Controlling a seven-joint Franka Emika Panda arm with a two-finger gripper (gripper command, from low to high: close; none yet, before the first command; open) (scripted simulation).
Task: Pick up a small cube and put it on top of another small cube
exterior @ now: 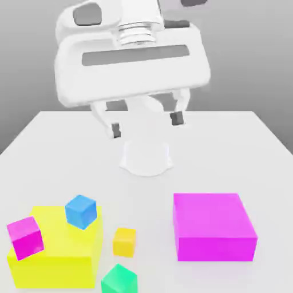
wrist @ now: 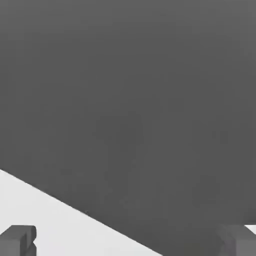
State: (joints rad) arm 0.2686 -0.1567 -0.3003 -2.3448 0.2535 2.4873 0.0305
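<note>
You have four small cubes low in the exterior view. The orange cube (exterior: 125, 242) stands upright on the bench (exterior: 229, 166), just beside the yellow block (exterior: 57, 234), toward that block's three o'clock. The blue cube (exterior: 81, 212) and magenta cube (exterior: 25, 237) overlap the yellow block's one and nine o'clock edges; you can't tell if they rest on it. The green cube (exterior: 119, 280) lies at your orange cube's six o'clock, the wide magenta block (exterior: 213, 226) at two. Your pincer (exterior: 147, 124) hangs open and empty at twelve.
</note>
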